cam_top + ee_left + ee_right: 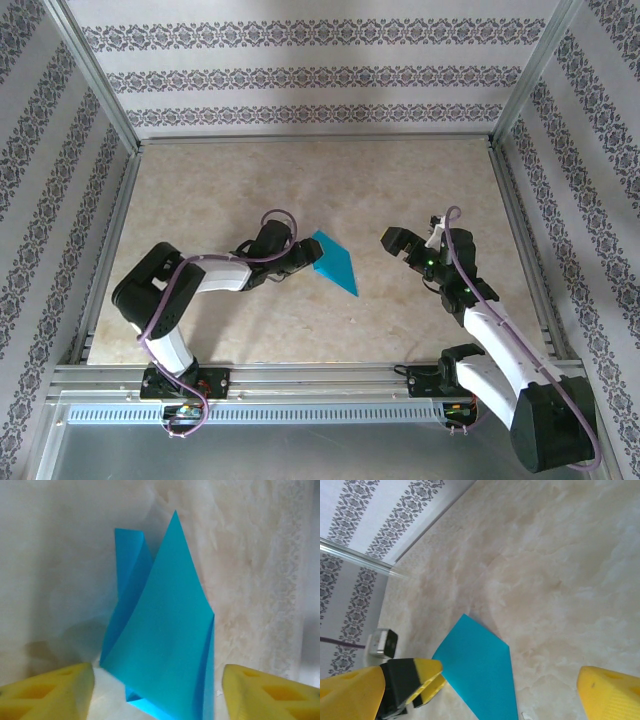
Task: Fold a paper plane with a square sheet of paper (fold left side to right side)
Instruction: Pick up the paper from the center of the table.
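Observation:
The teal-blue sheet of paper (337, 265) lies mid-table, folded into a narrow kite-like shape with one sharp point. In the left wrist view the paper (160, 640) has its upper layer lifted off the one beneath, and its point faces away from the camera. My left gripper (308, 258) sits at the paper's left end. Its yellow fingers (50, 692) stand apart on either side of the paper, with a gap on each side. My right gripper (398, 243) hovers open to the right of the paper (480, 675), with nothing between its fingers (612, 695).
The marble-look table (420, 170) is walled by patterned panels and metal frame posts (95, 70). A metal rail (300, 380) runs along the near edge by the arm bases. The left gripper's black and yellow fingertips (417, 677) show at the paper's edge in the right wrist view.

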Tool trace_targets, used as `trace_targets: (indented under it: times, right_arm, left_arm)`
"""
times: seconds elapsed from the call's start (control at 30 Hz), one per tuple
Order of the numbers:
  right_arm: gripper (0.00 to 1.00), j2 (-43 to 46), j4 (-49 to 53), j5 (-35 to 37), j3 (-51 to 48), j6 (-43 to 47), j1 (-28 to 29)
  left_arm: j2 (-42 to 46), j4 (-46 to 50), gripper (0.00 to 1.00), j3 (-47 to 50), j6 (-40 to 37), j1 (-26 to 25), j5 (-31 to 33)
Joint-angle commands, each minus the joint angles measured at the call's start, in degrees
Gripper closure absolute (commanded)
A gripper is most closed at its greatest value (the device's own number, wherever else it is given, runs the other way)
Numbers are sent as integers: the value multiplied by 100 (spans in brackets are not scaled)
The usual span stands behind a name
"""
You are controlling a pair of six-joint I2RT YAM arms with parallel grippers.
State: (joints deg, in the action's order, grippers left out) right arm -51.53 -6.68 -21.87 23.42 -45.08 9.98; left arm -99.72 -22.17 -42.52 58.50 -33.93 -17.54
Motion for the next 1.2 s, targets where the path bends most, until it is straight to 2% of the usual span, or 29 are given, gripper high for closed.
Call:
trace_targets:
  times: [0.0, 0.2, 0.33, 0.47, 0.7, 0.8, 0.93, 1.07, 1.17]
  right_arm:
    - [2, 67, -194, -293, -56, -73, -65]
    - [2, 94, -159, -395, -57, -3, -114]
    - [2, -56, -158, -797, -16, 224, -268]
    - [2, -556, -255, -1801, 162, 646, -470]
    - [2, -1351, -897, -3421, 463, 928, -426]
    - [2, -1501, -922, -3648, 592, 1061, -262]
    - [3, -1844, -1083, -3866, 769, 1024, 72]
    - [14, -2236, -1222, -4037, 1042, 1008, 508]
    - [20, -2369, -1432, -4164, 1171, 880, 664]
  left_arm:
    - [-266, -687, 44, -220, 253, -79, -247]
    - [-327, -836, 76, -169, 231, -74, -191]
    - [44, -616, 89, -95, -167, -4, -206]
    - [609, -416, 93, -96, -918, 152, -729]
    - [1574, -196, 95, 31, -1944, 548, -2321]
    - [1943, 285, 95, -3, -2313, 610, -2678]
    - [2180, 322, 96, 62, -2388, 651, -3033]
    - [2018, 65, 96, 73, -2177, 647, -3403]
    - [1870, 70, 96, 90, -2145, 651, -3378]
